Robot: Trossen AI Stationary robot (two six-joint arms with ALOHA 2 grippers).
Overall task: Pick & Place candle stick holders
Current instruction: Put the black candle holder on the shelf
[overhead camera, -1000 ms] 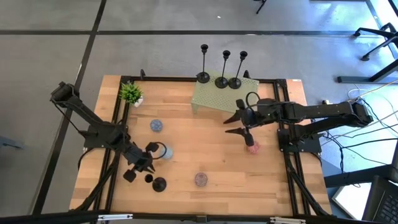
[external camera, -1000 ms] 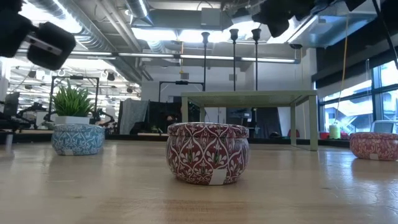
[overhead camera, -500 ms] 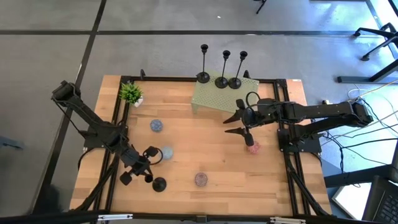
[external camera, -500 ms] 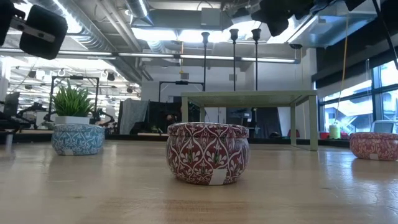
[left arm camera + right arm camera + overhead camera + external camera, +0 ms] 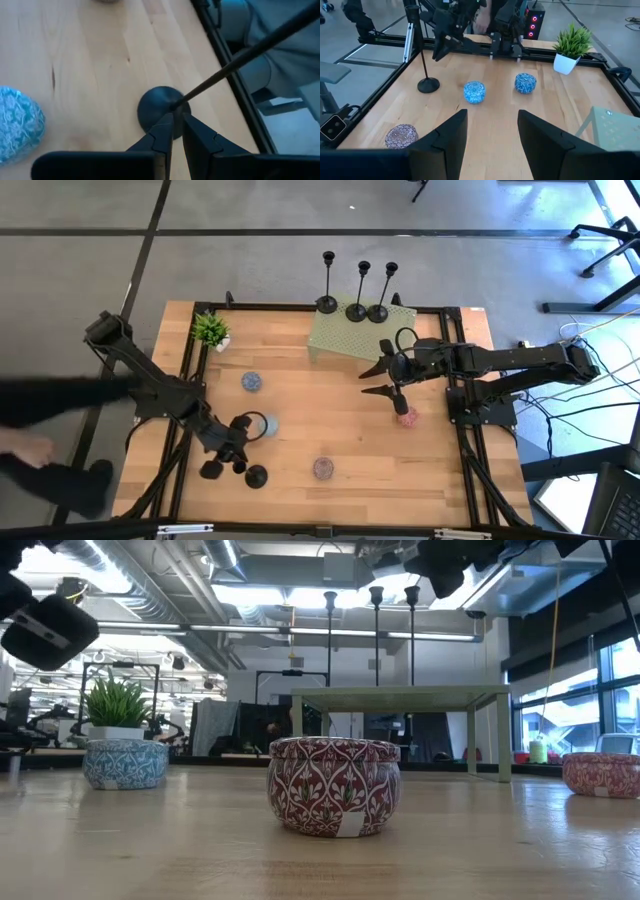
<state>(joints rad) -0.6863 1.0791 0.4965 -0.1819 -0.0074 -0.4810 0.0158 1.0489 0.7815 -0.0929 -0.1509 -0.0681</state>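
One black candle stick holder (image 5: 256, 476) stands with its round base on the wood near the table's front left. Its thin stem (image 5: 240, 62) rises from the base (image 5: 152, 102). My left gripper (image 5: 177, 117) is shut, tips just short of the stem's foot. In the right wrist view it (image 5: 437, 56) hangs beside the stem (image 5: 421, 50). Three more holders (image 5: 356, 311) stand by their bases on the green stand (image 5: 350, 340) at the back. My right gripper (image 5: 385, 377) hovers open in front of that stand, nothing between its fingers. My left gripper comes slanting down from the table's far left, and its tips overlap the near edge of the holder's base (image 5: 165, 112) in the left wrist view. I cannot tell whether they touch the stem or the base. The holder stands on the table.
Two blue tins (image 5: 252, 382) (image 5: 267, 425) sit near my left arm. A patterned tin (image 5: 323, 468) lies at the front middle and a pink one (image 5: 406, 418) under my right gripper. A potted plant (image 5: 210, 330) stands at the back left. A person's dark-trousered legs show on the floor left of the table.
My left gripper has rolled at the wrist while staying beside the holder, which has kept its place on the table. A person has come into the high view on the floor left of the table.
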